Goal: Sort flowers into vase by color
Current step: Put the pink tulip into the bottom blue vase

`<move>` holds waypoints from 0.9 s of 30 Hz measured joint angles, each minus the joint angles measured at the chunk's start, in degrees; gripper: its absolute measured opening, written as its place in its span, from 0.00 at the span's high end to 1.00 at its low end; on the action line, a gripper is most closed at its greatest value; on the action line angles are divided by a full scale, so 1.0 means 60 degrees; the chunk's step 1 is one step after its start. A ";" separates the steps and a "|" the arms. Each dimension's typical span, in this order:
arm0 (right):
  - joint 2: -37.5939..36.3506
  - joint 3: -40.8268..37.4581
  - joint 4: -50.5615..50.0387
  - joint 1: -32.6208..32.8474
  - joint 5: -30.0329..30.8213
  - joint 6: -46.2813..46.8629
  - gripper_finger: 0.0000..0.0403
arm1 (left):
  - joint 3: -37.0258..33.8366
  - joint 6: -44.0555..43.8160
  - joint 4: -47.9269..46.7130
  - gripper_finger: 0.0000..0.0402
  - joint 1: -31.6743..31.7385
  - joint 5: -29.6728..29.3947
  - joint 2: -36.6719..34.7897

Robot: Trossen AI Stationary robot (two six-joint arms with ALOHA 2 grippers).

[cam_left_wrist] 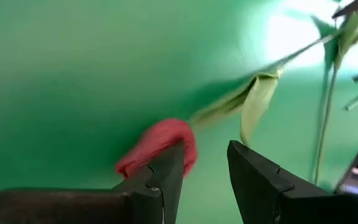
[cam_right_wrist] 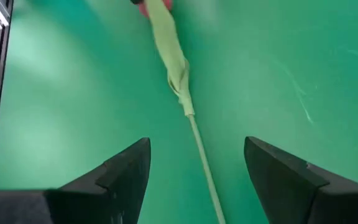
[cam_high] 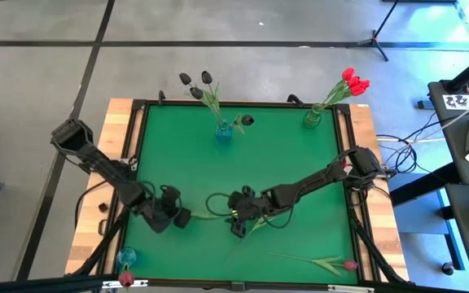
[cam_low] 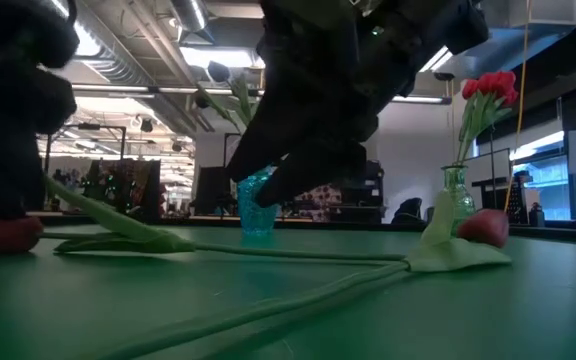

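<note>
A red tulip lies flat on the green mat, head toward the left arm and stem running toward the right arm. My left gripper is open, low over the mat, with the head just beside one finger and outside the gap. My right gripper is wide open, its fingers on either side of the stem and clear of it. Another red-headed flower lies near the front right. Black tulips stand in a blue vase. Red tulips stand in a green vase. My left gripper has one finger right in front of the red tulip's head, which lies on the mat. The finger covers the near side of the head, so I cannot tell whether it touches it. Nothing is between the two fingers.
A second blue vase stands at the near left corner with a red flower head next to it. The mat has a raised black frame and wooden borders. In the low view the right arm fills the middle.
</note>
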 joint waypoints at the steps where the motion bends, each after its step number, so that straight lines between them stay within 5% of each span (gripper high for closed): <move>1: -0.0003 0.0000 -0.0052 0.0010 0.0004 0.0007 0.36 | 0.0110 -0.0029 -0.0080 0.70 -0.0063 0.0056 0.0000; 7: -0.0014 0.0000 -0.0062 0.0028 0.0101 0.0021 0.36 | 0.0677 -0.0230 -0.1397 0.70 -0.0107 0.0410 -0.0004; 14: -0.0014 0.0000 -0.0052 0.0020 0.0164 0.0263 0.36 | 0.0677 -0.0242 -0.0765 0.70 0.0187 0.1862 -0.0004; 18: -0.0015 0.0000 -0.0052 0.0024 0.0164 0.0470 0.36 | 0.0706 -0.0389 0.0203 0.70 0.0185 0.1348 -0.0004; 27: -0.0017 0.0000 -0.0045 0.0024 0.0384 0.0478 0.36 | 0.0855 -0.1031 -0.0393 0.70 -0.0012 0.0951 0.0250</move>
